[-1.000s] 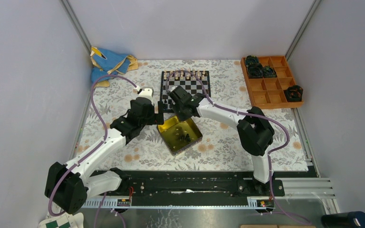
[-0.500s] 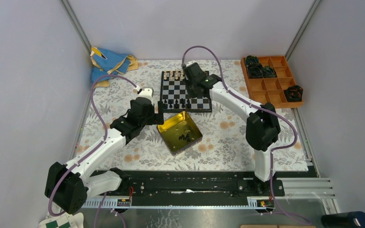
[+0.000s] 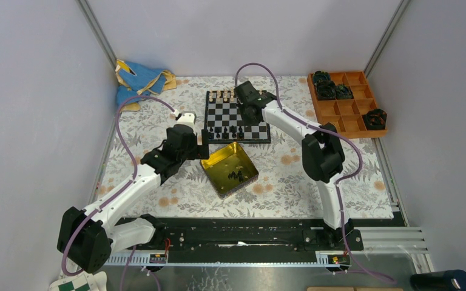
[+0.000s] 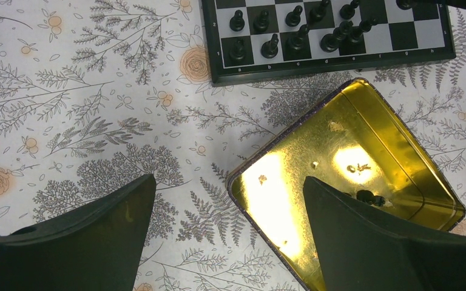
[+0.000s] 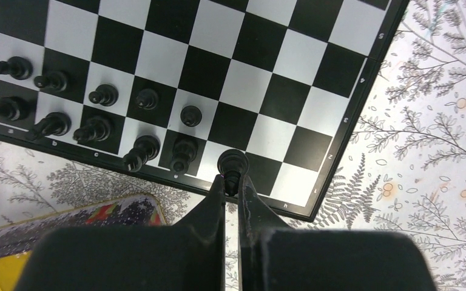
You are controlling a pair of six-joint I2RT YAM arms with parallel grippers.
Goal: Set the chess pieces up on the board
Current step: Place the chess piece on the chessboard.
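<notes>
- Plainly, the black chess piece is pinched at the very tip of the right gripper, whose fingers are pressed together on its upper part. It shows against an empty square in the chessboard's edge row.
- To do this well, I would bring it straight down onto the middle of that square. I would part the fingers only slightly once the base rests flat, then lift away vertically, because another black piece stands just to the side of the fingertips.
- Nearby, the left gripper hangs spread wide and holds nothing over the yellow tin. A small dark piece lies in the tin just beside one finger.
- The held piece is still clear of the board.
- Its kind is hard to make out, since mostly its rounded base shows.
- From above, the right arm covers part of the cream pieces' row.
</notes>
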